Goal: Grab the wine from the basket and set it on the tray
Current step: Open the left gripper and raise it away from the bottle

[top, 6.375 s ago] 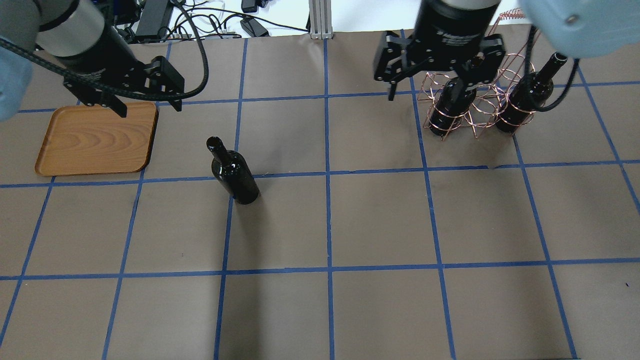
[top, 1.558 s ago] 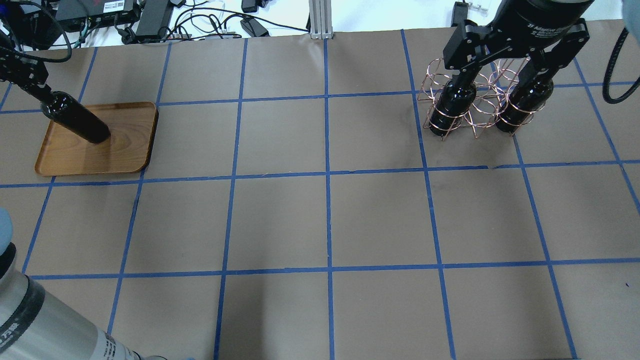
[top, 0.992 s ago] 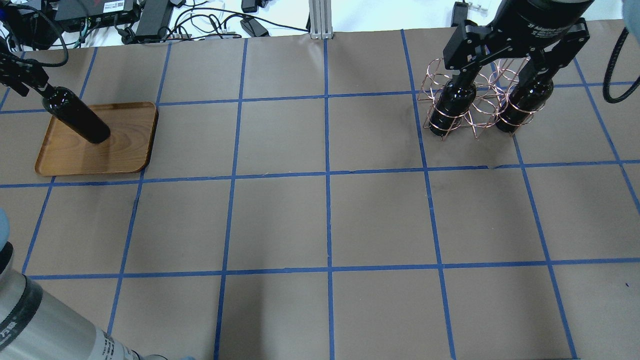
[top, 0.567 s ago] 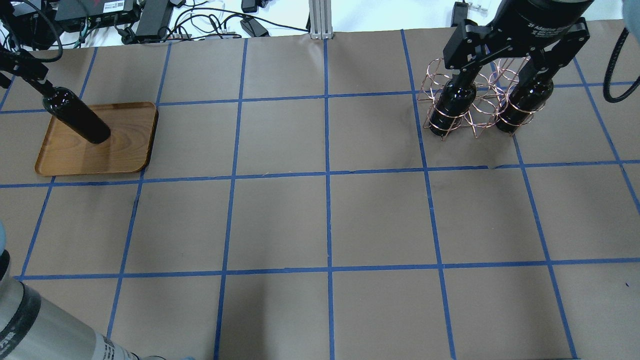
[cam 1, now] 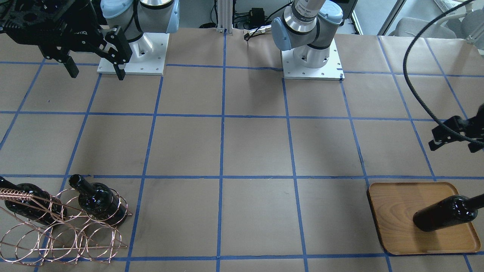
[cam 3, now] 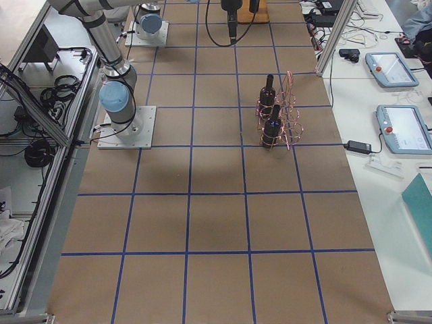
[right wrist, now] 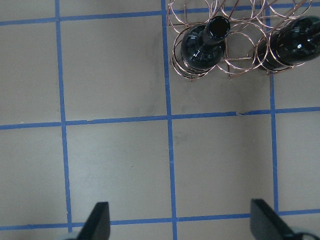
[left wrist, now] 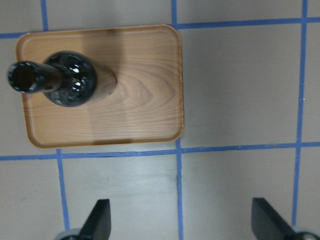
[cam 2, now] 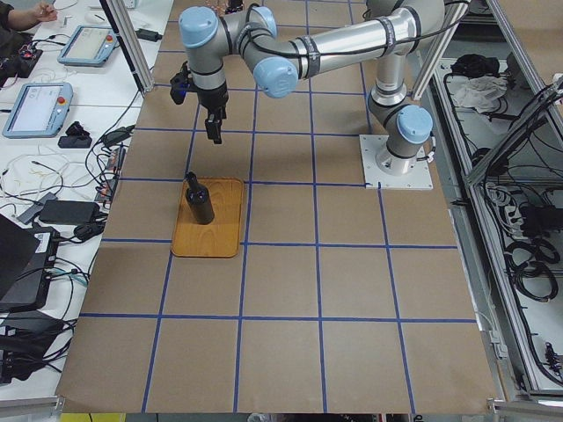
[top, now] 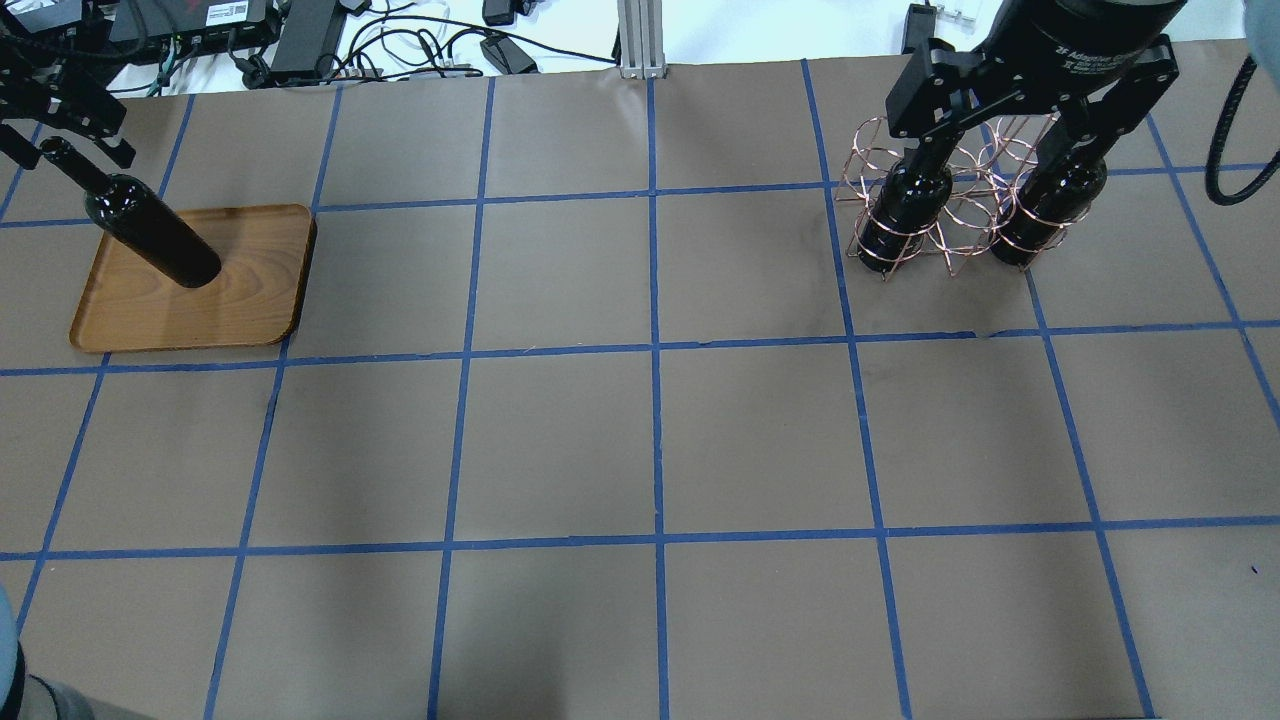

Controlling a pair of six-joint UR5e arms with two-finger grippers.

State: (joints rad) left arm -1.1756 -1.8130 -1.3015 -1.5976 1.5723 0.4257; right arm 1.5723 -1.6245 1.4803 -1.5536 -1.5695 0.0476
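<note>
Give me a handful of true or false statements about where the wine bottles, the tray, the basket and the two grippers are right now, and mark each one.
1. A wine bottle stands upright on the tray. True.
2. The left gripper is shut on that bottle's neck. False: its fingers are spread open and it holds nothing, clear of the bottle.
3. Two other bottles stand in the basket. True.
4. The right gripper is holding a bottle. False: it is open and empty, raised clear of the basket.
5. The tray lies right next to the basket. False: they sit at opposite ends of the table, the tray on the robot's left and the basket on its right.
</note>
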